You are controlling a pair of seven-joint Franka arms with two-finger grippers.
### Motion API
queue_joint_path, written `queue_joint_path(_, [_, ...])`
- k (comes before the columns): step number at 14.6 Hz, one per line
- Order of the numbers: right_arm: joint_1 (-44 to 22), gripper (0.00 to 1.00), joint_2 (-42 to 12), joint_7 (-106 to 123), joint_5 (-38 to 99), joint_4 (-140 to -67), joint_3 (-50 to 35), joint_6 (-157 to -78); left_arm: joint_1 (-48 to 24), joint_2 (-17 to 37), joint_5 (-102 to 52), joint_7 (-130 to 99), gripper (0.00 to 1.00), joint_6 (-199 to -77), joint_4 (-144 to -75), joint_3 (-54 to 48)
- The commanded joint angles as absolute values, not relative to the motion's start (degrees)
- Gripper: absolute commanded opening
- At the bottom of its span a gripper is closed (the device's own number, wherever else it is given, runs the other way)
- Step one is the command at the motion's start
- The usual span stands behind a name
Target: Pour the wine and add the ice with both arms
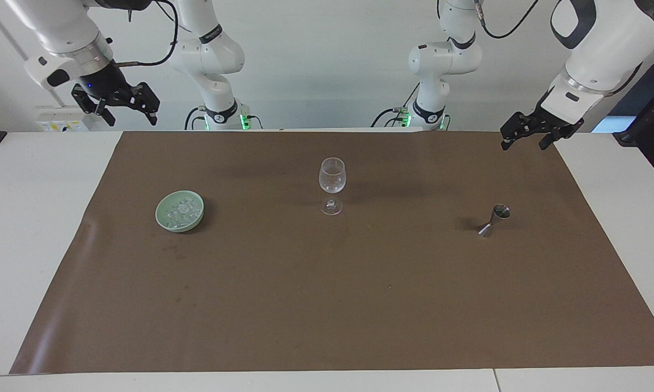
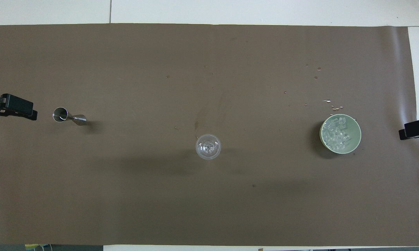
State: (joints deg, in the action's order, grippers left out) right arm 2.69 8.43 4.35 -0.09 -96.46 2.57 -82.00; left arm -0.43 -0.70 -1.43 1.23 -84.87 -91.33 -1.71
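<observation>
The ice is a small heap of clear cubes in a pale green bowl standing on the brown mat, toward the right arm's end of the table. A wine glass stands upright mid-mat, well apart from the bowl. A steel jigger stands toward the left arm's end. Small droplets dot the mat just farther from the robots than the bowl.

The right gripper hangs in the air near the middle of the mat's right end, fingers spread, holding nothing. The left gripper hangs near the middle of the mat's edge at its own end, also spread and empty.
</observation>
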Motion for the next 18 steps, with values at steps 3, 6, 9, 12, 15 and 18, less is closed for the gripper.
queue_joint_path(3, [3.6,1.00,9.1,5.5,1.0,-97.3,2.5,-82.3,-0.4,-1.8,-0.6,0.5,1.00,-85.5,-92.5,-1.7])
queue_joint_path(6, [3.6,1.00,9.1,5.5,1.0,-97.3,2.5,-82.4,-0.4,-1.8,-0.6,0.5,1.00,-85.5,-92.5,-1.7])
queue_joint_path(9, [3.6,1.00,9.1,5.5,1.0,-97.3,2.5,-82.3,-0.5,-1.7,-0.7,0.2,1.00,-85.3,-92.5,-1.8])
queue_joint_path(12, [3.6,1.00,9.1,5.5,1.0,-97.3,2.5,-82.3,-0.3,-1.4,-2.4,-1.8,1.00,-84.6,-91.9,-1.5])
queue_joint_path(15, [3.6,1.00,9.1,5.5,1.0,-97.3,2.5,-82.3,4.1,0.3,-10.3,-12.6,1.00,-84.1,-92.0,-0.5])
queue_joint_path(18, [3.6,1.00,9.1,5.5,1.0,-97.3,2.5,-82.4,9.0,5.0,-17.0,-25.1,1.00,-85.2,-91.5,-0.4])
